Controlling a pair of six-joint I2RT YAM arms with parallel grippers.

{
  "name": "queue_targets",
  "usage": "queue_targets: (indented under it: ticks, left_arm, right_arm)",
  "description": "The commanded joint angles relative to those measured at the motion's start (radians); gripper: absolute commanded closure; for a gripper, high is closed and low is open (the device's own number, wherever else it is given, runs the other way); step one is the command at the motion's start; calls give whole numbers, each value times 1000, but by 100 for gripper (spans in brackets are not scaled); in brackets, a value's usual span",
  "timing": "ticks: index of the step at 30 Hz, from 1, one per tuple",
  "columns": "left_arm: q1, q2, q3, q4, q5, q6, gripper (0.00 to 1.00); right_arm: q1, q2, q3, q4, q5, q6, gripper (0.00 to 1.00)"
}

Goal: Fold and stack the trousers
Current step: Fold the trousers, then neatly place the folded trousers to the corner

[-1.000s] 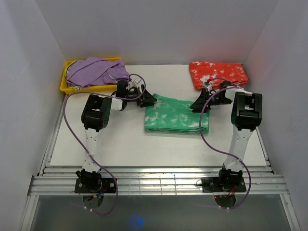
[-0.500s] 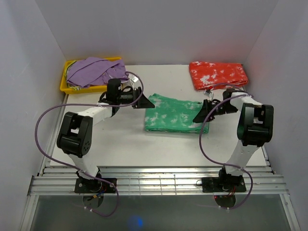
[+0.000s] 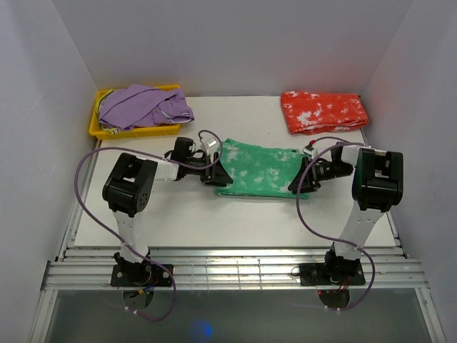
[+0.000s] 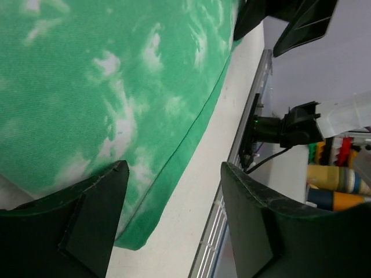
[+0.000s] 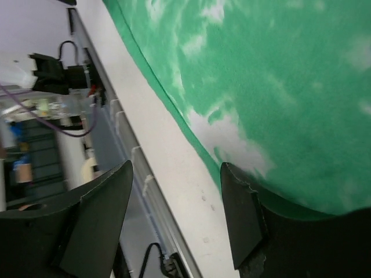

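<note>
L arm (image 3: pixel 131 187): elbow bent, forearm stretched low toward centre. left gripper (image 3: pixel 216 174): jaws wide apart, tips pointing R. R arm (image 3: pixel 377 179): elbow bent, forearm low, reaching L. right gripper (image 3: pixel 298 179): jaws apart, tips angled down, facing the other gripper.

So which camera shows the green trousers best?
The top view: it shows the whole folded green trousers, outline and all. Each wrist view shows only a close patch of the cloth and one edge.

left jaws: lowered to green trousers (image 3: pixel 260 168) left edge | right jaws: lowered to right edge
</note>
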Motion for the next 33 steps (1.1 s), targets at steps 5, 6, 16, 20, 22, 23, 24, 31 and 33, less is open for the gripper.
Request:
queue_targets:
  ticks: [5,6,16,20,22,23,24,31,33]
  left_arm:
    - [-161,-330,149,-370,-413,656,14]
    - [-193,-364,144,-384,-484,748,2]
    - [-404,-426,101,-259,-602,1202,2]
    - [-499,-303,124,-241,-639,1234,2]
    - [-519,-269,101,-160,-616,1269,2]
    - [-545,-239,91,-140,-624,1278,3]
    - [-557,-219,95,-131,-633,1286,4]
    - [-612,-50,209,-108,-713,1317,19]
    - [-632,-18,233,-106,-757,1358,22]
  right_arm:
    - [-24,-336,130,59,224,36,21]
    - [-26,-364,143,72,257,38,16]
    - [-49,-668,18,424,636,101,10]
    - [-84,-593,76,275,516,154,10]
    - [-122,-587,52,271,472,199,10]
    - [-148,-585,30,271,455,234,10]
    - [-162,-585,19,271,446,252,10]
    - [-251,-550,-41,245,352,354,10]
    - [-268,-536,-44,236,343,354,10]
